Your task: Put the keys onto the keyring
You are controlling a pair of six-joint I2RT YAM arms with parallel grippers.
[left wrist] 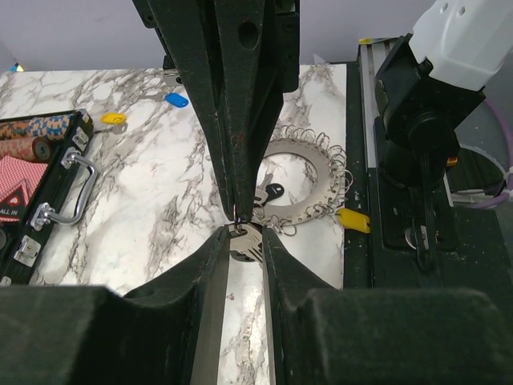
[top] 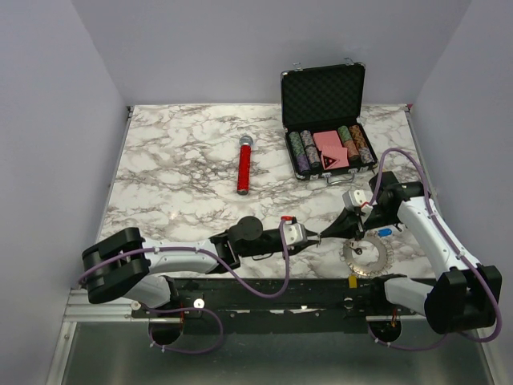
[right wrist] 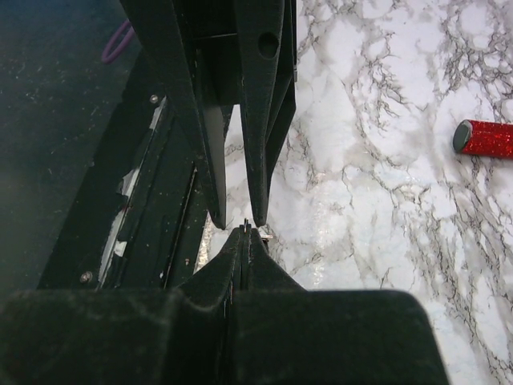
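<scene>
Passing a silver key (left wrist: 245, 244) between hands, judged, near the keyring (left wrist: 325, 176) lying on the table (left wrist: 160, 200). Right hand (left wrist: 240, 210) clenched, tips on key's top edge; left hand (left wrist: 245, 234) flanks it, grip cannot be told. Next: secure key, line its hole with a ring loop

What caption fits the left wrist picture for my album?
Left claw and right claw meet at a silver key beside the keyring.

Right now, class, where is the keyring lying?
In the top view, the keyring lies flat on the right, by the table's near edge, with the blue-headed key just beyond it.
</scene>
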